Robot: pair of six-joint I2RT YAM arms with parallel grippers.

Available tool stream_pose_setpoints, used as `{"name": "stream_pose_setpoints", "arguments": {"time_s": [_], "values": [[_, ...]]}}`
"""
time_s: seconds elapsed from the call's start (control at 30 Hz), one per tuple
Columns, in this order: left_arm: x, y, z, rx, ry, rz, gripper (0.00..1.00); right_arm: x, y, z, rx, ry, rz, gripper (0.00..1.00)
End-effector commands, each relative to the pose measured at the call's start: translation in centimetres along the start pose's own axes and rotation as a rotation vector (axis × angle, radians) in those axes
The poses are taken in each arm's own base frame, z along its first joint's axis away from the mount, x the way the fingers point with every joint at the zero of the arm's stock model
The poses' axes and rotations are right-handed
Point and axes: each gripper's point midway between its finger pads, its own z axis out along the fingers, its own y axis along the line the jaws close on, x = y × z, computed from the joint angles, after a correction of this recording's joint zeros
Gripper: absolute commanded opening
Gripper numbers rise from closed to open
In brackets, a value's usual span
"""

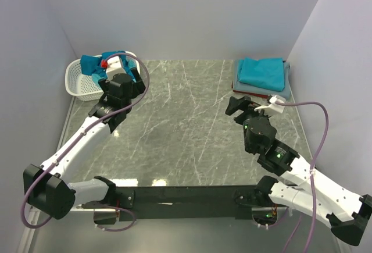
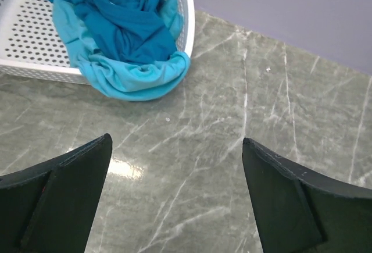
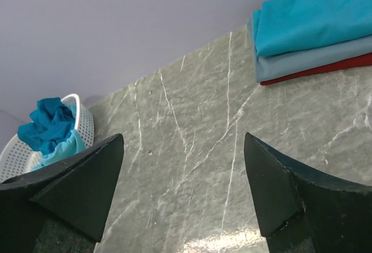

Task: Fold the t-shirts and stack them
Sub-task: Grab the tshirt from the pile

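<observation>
Crumpled teal-blue and turquoise t-shirts point(image 2: 119, 29) fill a white lattice basket point(image 2: 23, 38) at the back left; one turquoise shirt hangs over its rim onto the table. They also show in the top view point(image 1: 92, 66). A folded stack point(image 1: 261, 74) lies at the back right: a turquoise shirt point(image 3: 317, 14) on a grey one point(image 3: 314, 61) on a red one point(image 3: 325, 70). My left gripper point(image 2: 177, 148) is open and empty, just short of the basket. My right gripper point(image 3: 183, 142) is open and empty, near the stack's front.
Purple walls close in the grey marble table point(image 1: 186, 125) at the back and both sides. The basket point(image 1: 78, 81) stands in the back left corner. Purple cables loop over both arms.
</observation>
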Motion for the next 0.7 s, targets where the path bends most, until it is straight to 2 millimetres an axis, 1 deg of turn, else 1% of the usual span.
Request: {"name": "stream_pose_setpoints", "arguments": {"time_s": [0.0,0.03,0.07,0.1,0.13,0.2,0.23,0.27,0.3,0.33,0.37,0.4,0.43,0.47,0.5,0.53,0.57,0.6,0.63,0.67], "values": [[-1.9,-1.4,-1.0,0.081,-0.032,-0.044,0.99,-1.3,-1.0,-0.5,0.028,-0.042,0.046,0.9],[-1.6,-1.6,-1.1,0.103,-0.029,-0.043,0.99,-1.3,-1.2,-0.6,0.028,-0.039,0.042,0.9],[-1.9,-1.9,-1.4,0.13,-0.043,-0.043,0.99,-1.4,-1.3,-0.7,0.026,-0.039,0.047,0.9],[-2.2,-3.0,-1.7,0.195,-0.049,-0.047,0.99,-1.4,-1.5,-0.8,0.028,-0.036,0.046,0.9],[-2.3,-3.6,-1.9,0.231,-0.055,-0.044,0.99,-1.4,-1.7,-1.0,0.036,-0.028,0.038,0.9],[-1.6,-4.8,-2.1,0.315,-0.041,0.0,0.99,-1.6,-2.1,-1.3,0.043,-0.025,0.046,0.9],[-1.7,-5.9,-2.4,0.373,-0.039,0.003,0.99,-1.4,-2.4,-1.5,0.045,-0.017,0.039,0.9],[-1.3,-6.2,-2.0,0.376,-0.027,0.014,0.99,-1.7,-2.5,-1.7,0.033,-0.021,0.039,0.9],[-1.3,-6.4,-1.7,0.374,-0.02,0.017,0.99,-1.1,-2.2,-1.8,-0.001,-0.001,0.023,0.9],[-2.2,-6.5,-1.4,0.353,-0.03,0.015,1.0,-1.4,-1.7,-1.9,-0.035,-0.007,0.031,0.9],[-1.6,-6.6,-0.3,0.327,-0.01,0.036,0.99,-1.6,-1.3,-2.3,-0.081,-0.007,0.012,0.9],[-1.8,-6.7,0.2,0.312,-0.01,0.048,0.99,-0.7,-0.6,-2.5,-0.142,0.019,-0.003,0.9],[-3.1,-7.0,0.6,0.294,-0.029,0.053,0.99,-1.1,0.1,-2.7,-0.18,0.004,0.016,0.91],[-2.3,-7.1,2.2,0.268,-0.005,0.092,0.99,-1.2,0.3,-2.9,-0.203,-0.002,0.017,0.91],[-2.4,-7.2,3.0,0.254,-0.003,0.105,0.99,-1.0,0.5,-2.9,-0.221,0.0,0.019,0.91],[-4.3,-7.2,4.0,0.238,-0.029,0.094,0.99,-0.9,0.5,-2.9,-0.223,0.0,0.017,0.91],[-3.3,-6.8,6.0,0.205,0.005,0.11,0.99,-0.9,0.5,-2.9,-0.224,0.0,0.012,0.91],[-3.5,-6.4,7.2,0.183,0.013,0.104,1.0,-0.7,0.4,-2.8,-0.218,0.001,0.006,0.91],[-6.0,-5.6,8.5,0.153,-0.022,0.075,0.99,-0.8,0.3,-2.8,-0.212,-0.003,0.006,0.91],[-4.3,-4.9,10.8,0.114,0.029,0.083,0.99,-0.7,0.3,-2.6,-0.205,-0.002,-0.01,0.91]]}}
